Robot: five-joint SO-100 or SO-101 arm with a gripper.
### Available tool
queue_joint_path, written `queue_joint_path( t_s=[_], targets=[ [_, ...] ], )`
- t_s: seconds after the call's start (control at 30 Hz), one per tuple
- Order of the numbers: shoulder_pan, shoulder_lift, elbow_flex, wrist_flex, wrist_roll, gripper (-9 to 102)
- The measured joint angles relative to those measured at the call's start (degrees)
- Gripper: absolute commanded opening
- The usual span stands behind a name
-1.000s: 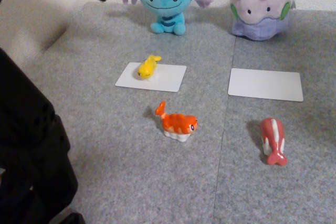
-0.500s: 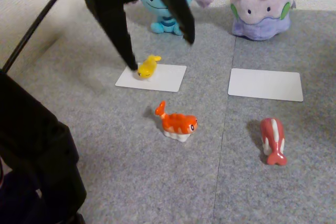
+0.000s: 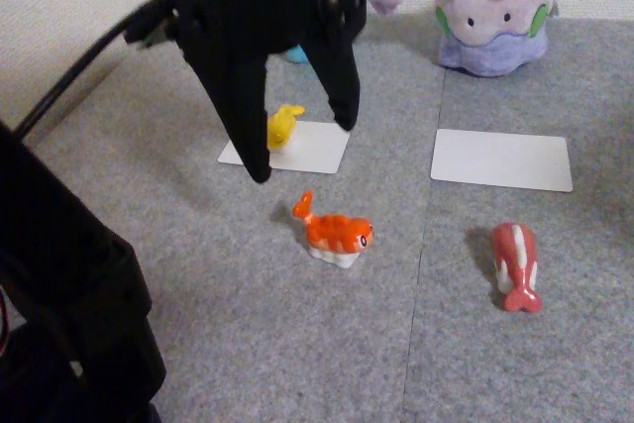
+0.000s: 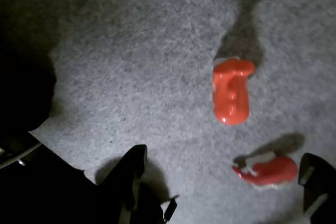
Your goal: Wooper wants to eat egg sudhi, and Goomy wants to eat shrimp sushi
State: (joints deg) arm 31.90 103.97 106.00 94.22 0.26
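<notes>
My black gripper (image 3: 303, 152) hangs open over the left white card (image 3: 319, 151), one fingertip just past the card's front edge. The yellow egg sudhi (image 3: 286, 123) lies on that card, partly behind a finger. The orange shrimp sushi (image 3: 337, 233) stands on the grey mat just in front of the gripper. Wooper (image 3: 300, 52) is mostly hidden behind the gripper; Goomy (image 3: 490, 7) sits at the back right. In the wrist view the open gripper (image 4: 224, 156) has the red-and-white toy (image 4: 268, 170) between its fingers, with the shrimp sushi beyond them.
A second white card (image 3: 500, 158) lies bare in front of Goomy. A red-and-white striped toy (image 3: 515, 266) lies on the mat at the right, probably the red toy (image 4: 231, 90) between the fingers in the wrist view. The arm's dark body (image 3: 59, 304) fills the lower left.
The gripper swung in from the upper left, passed over the egg sudhi on the card, and now sits lower and nearer the shrimp sushi. No toy has moved.
</notes>
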Motion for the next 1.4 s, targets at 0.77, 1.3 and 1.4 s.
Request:
queue_joint_path(
  t_s=[0.77,1.3,1.4],
  targets=[
    [3.25,-17.67,0.0,-11.34,-6.5,34],
    [4.92,-24.61,-0.18,-20.57,-6.5,27],
    [4.75,-24.61,-0.18,-20.65,-6.42,25]
  ],
)
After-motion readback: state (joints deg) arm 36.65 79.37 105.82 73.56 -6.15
